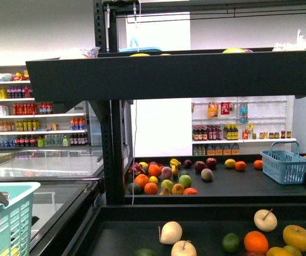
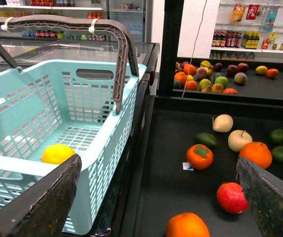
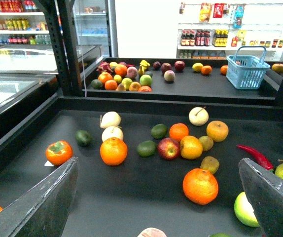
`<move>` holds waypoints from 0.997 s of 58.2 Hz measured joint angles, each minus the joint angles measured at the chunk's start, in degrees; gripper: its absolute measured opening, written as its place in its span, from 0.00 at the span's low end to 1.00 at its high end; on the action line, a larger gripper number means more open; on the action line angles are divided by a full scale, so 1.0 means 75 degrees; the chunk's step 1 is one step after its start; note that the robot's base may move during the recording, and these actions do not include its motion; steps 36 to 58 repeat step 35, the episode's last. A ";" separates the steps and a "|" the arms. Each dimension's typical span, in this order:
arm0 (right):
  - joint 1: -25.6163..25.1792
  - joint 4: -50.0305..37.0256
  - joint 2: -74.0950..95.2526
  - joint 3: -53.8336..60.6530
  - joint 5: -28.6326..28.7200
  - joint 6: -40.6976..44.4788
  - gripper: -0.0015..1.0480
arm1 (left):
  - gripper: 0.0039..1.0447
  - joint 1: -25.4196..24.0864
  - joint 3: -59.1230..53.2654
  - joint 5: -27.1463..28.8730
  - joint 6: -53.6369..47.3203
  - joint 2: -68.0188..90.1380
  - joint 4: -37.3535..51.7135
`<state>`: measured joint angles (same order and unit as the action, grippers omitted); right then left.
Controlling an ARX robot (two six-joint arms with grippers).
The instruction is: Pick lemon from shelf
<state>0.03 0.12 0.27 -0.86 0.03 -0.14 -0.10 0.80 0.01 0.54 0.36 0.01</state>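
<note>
Both claws are spread wide and hold nothing: the left claw hangs between the basket and the near tray, the right claw over the tray's fruit.

The shelf is a black tiered stand, its near tray low in front and a second tray behind. Two baskets show: a teal basket on the robot's left, just beside the shelf's rim, and a blue basket on the far tray.

The one bright yellow fruit, most likely the lemon, lies on the floor of the teal basket, not on the shelf. It is close to the left claw, just beyond one finger, so the left arm is much the nearer. The basket rim hides its lower part, so its long axis cannot be told.

On the near tray the right wrist view shows three cream stemmed fruits and one red chilli. No plain yellow oval shows there, so the pick looks finished.
</note>
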 joint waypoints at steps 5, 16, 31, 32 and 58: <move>0.0000 0.0000 0.0000 0.0000 0.0003 0.0000 0.93 | 0.92 0.0000 0.0000 0.0000 0.0000 0.0000 0.0000; 0.0000 0.0000 0.0000 0.0000 0.0003 0.0000 0.93 | 0.92 0.0000 0.0000 0.0000 0.0000 0.0000 0.0000; 0.0003 0.0000 0.0000 0.0000 0.0003 0.0000 0.93 | 0.92 0.0000 0.0000 0.0000 -0.0003 0.0000 0.0000; 0.0000 0.0000 0.0000 0.0000 0.0003 0.0000 0.93 | 0.92 0.0000 0.0000 0.0000 -0.0003 0.0000 0.0000; 0.0000 0.0000 0.0000 0.0000 0.0003 0.0000 0.93 | 0.92 0.0000 0.0000 0.0000 -0.0003 0.0000 0.0000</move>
